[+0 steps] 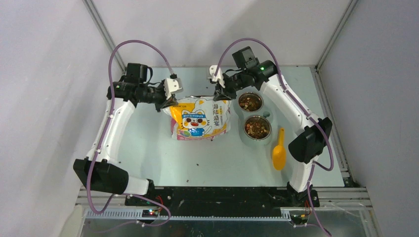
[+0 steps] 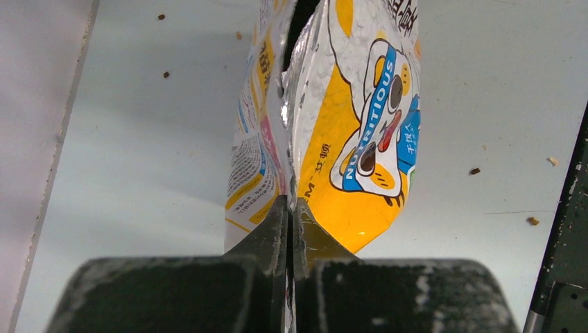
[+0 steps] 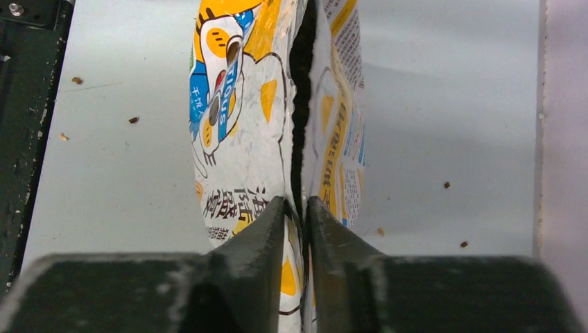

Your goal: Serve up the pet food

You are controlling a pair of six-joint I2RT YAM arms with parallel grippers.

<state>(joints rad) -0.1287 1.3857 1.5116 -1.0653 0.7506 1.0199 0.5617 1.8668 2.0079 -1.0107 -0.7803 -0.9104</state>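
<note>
- Pale grey table [image 1: 148, 148], closed in by plain white walls [image 1: 44, 74], is what we see from above, with both arms reaching to its far half.
- We see a printed bag [image 1: 200, 118] with a cartoon cat near the table's middle, its top edge toward the far wall.
- We find the left gripper [image 2: 290, 208] pinched tight on the bag's top edge at the left corner, with no gap between its jaws.
- We see the right gripper [image 3: 297, 208] at the other corner, its jaws a narrow way apart with the bag's edge between them. We cannot tell whether they touch it.
- We see the pet food [image 1: 257, 128] heaped in a near bowl [image 1: 245, 127] and a far bowl [image 1: 239, 102], both steel, just right of the bag.
- We count a few stray pellets [image 3: 133, 120] lying loose on the table.
- We see a yellow scoop [image 1: 279, 154] lying flat near the near bowl.
</note>
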